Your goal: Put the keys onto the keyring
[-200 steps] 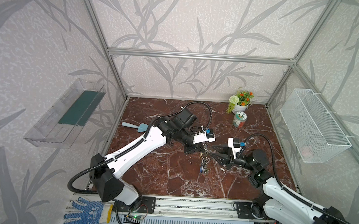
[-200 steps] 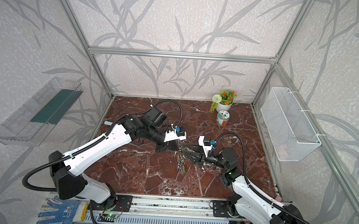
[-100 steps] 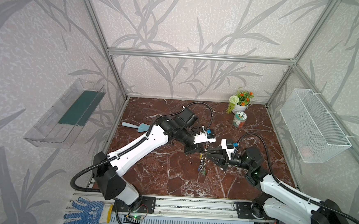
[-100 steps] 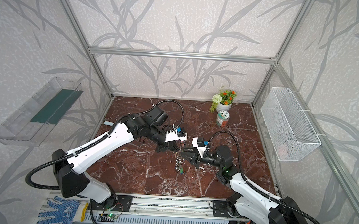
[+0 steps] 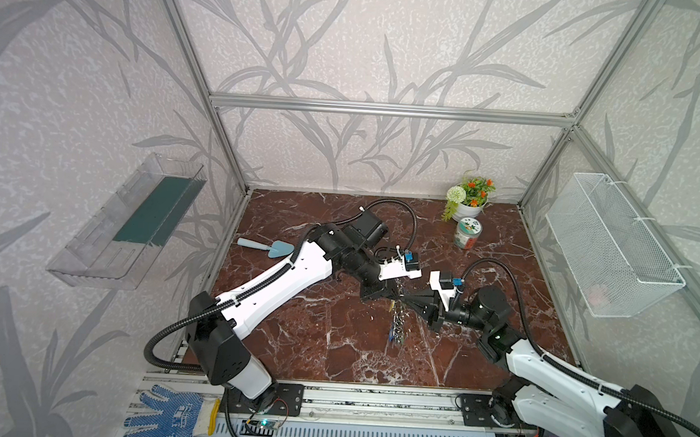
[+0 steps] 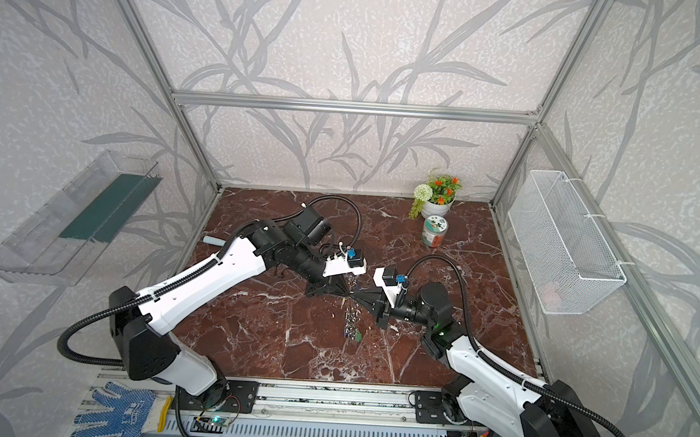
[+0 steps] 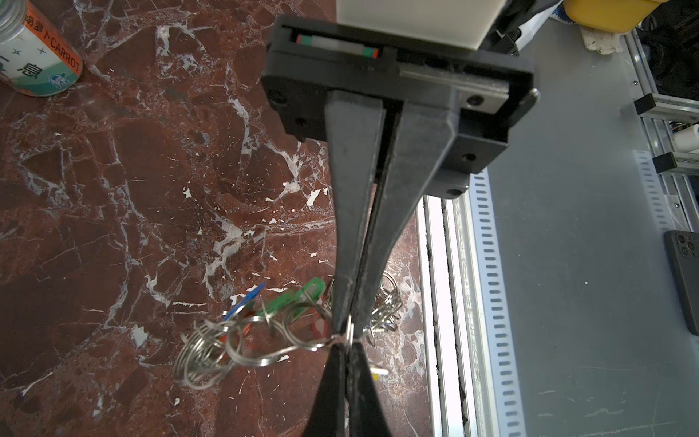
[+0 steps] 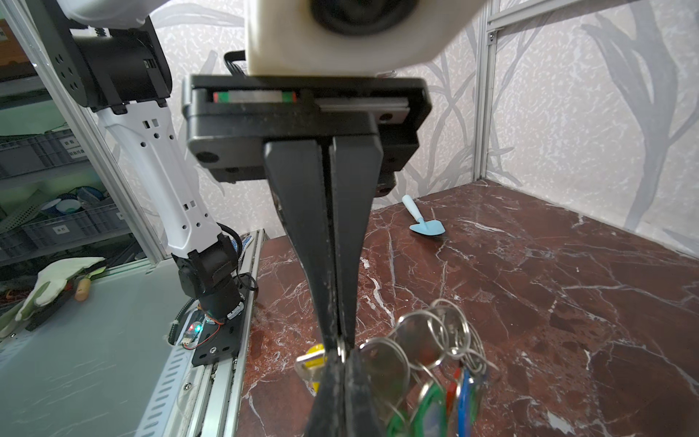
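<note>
Entry: right pincer [image 5: 405,302].
Jaws: parted a second ago, now pressed flat together.
Position: advanced from nearer the right edge of the counter [image 5: 323,351] toward its middle. The tips now meet the left pincer [image 5: 392,299] tip to tip at the keyring [image 7: 287,351] wire, where a gap stood before.
Right wrist: drawn inward likewise.

Jar [image 5: 468,234] before plant [image 5: 468,197] (trowel [image 5: 271,248] far left)

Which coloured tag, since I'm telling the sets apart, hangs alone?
The yellow tag: alone on one side of the right pincer; green tag, red tag, blue tag bunch opposite.
</note>
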Tool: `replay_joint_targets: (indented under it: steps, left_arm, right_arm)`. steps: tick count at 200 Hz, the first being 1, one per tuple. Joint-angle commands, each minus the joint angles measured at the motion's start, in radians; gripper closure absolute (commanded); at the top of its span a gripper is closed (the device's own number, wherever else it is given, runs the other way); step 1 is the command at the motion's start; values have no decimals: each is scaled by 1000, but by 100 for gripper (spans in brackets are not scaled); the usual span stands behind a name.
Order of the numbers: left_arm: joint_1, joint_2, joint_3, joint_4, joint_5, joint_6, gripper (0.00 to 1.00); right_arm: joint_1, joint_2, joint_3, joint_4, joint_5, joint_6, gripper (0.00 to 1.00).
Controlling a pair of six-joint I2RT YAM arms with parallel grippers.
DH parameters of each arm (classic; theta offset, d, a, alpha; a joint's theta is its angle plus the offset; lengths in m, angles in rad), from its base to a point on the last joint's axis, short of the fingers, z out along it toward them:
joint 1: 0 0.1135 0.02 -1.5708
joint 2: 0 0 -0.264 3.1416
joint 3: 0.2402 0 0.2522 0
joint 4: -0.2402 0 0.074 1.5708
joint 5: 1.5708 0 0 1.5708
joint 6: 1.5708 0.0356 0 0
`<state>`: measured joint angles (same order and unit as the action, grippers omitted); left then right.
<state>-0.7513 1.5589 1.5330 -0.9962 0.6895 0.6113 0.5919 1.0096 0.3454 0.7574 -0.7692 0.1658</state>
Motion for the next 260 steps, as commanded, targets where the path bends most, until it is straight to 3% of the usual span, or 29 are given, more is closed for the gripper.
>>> replay_joint_targets:
  steps: [1, 28, 58, 99, 140, 167, 187, 209, 260]
  left_arm:
    - [2, 4, 41, 13, 45, 26, 100]
    - [5, 4, 33, 34, 52, -21, 100]
    - [24, -68, -46, 172, 80, -172, 100]
    - [74, -253, -277, 464, 75, -446, 73]
    - [95, -475, -644, 956, 29, -787, 48]
    - [95, -524, -792, 1148, -12, -944, 42]
    - [96, -513, -835, 1210, 26, -968, 38]
    - [96, -482, -859, 1251, 92, -908, 35]
    - [96, -341, -848, 1388, 205, -854, 44]
  right_arm:
    - [8, 2, 17, 35, -12, -4, 100]
    - [8, 4, 7, 48, -6, 0, 100]
    - [8, -12, -23, 90, 29, 27, 100]
    - [8, -40, -62, 135, 80, 57, 100]
    - [8, -22, -69, 179, 77, 82, 100]
    - [9, -8, -74, 212, 66, 96, 100]
    - [11, 2, -73, 224, 55, 104, 100]
    - [10, 11, -72, 237, 43, 112, 100]
    - [9, 34, -72, 273, 23, 136, 100]
